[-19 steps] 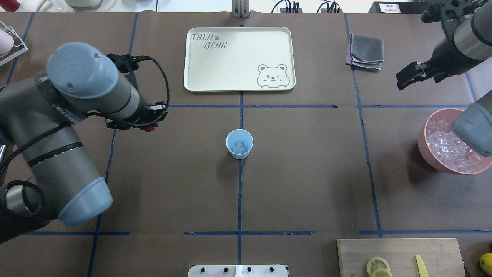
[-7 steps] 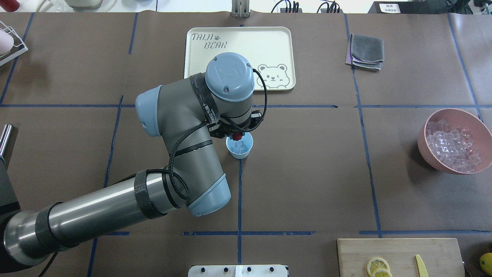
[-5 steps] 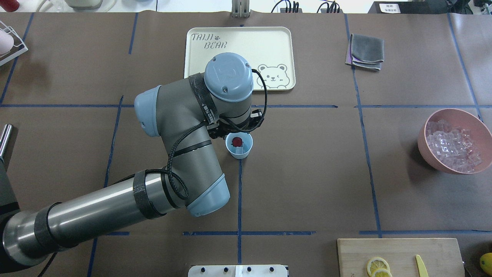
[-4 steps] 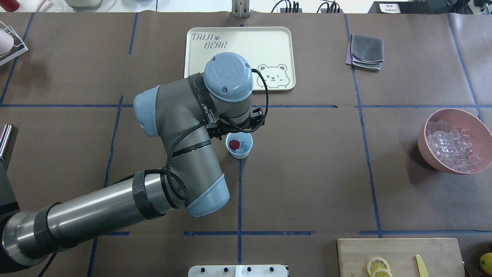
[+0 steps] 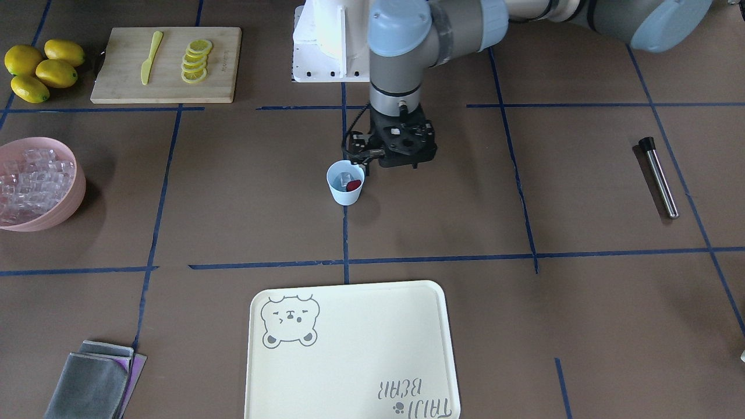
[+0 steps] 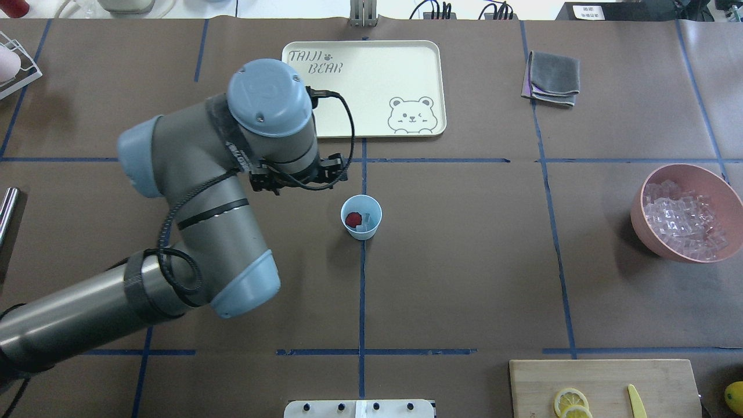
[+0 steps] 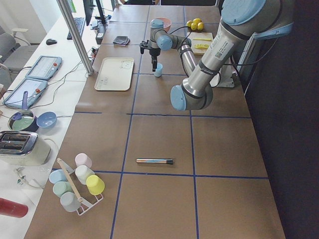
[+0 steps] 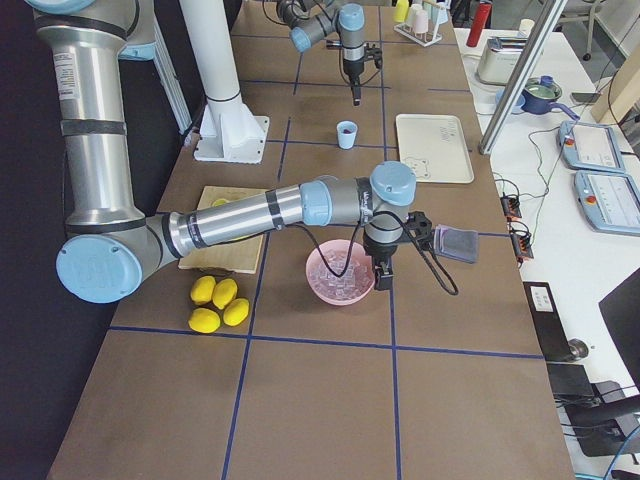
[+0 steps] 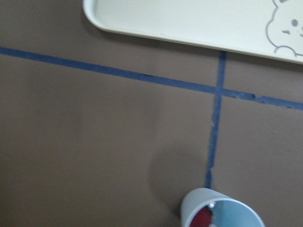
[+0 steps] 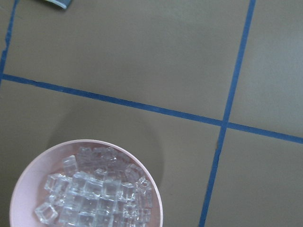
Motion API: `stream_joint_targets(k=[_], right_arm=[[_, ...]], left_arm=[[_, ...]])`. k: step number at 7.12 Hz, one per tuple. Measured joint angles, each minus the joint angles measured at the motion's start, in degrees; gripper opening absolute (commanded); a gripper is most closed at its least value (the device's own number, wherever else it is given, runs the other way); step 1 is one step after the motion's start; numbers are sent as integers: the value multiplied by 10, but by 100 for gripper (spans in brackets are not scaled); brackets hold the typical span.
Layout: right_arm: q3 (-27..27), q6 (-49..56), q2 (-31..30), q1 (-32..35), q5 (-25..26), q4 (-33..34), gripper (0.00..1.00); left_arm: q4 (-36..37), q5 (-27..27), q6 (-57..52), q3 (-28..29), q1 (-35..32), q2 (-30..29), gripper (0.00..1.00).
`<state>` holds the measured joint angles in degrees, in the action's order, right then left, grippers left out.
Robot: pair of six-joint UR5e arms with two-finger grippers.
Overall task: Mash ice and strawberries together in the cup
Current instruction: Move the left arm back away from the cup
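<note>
The cup [image 6: 361, 216] stands at the middle of the table [image 6: 464, 261], with the strawberry [image 6: 353, 219] and ice [image 5: 344, 176] side by side inside it. Beyond the cup, away from the robot, lies the tray [image 6: 360, 87], and to the tray's right lies the cloth [image 6: 553, 77]. The bowl [image 6: 645, 237], holding ice cubes [image 6: 682, 217], sits at the right edge. On the near right is the cutting board [image 6: 603, 380], with lemon slices [image 6: 570, 400] and a knife [image 6: 637, 402] on it and lemons [image 5: 56, 73] just to its right. A rod [image 5: 658, 177] lies well to the left of the cup.

cup top: mouth of the cup [image 6: 365, 234] was wide open from straight above
cup's left: left gripper [image 5: 400, 156] hung just beside it, kinda crowding that side
cup's right: open table [image 6: 464, 244] all the way to the pink bowl [image 6: 637, 217]
far side: tray [image 6: 348, 98] lay flat, well apart
</note>
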<state>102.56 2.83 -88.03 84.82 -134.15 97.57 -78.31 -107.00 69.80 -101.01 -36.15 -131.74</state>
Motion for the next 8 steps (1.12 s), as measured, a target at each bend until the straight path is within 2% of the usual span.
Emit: stream_joint_targets(k=[4,7,8], right_arm=[[-77,17,-64,60,-73,-130,99],[-84,15,-65,75,-82,-148,99],[-83,14,-64,75,-82,-148,99]], left_arm=[[10,-111,-246,-90,-156,176,100],[-12,-184,-455,-105,-296,326,100],[-51,-192,-495,-97,-321,372,100]])
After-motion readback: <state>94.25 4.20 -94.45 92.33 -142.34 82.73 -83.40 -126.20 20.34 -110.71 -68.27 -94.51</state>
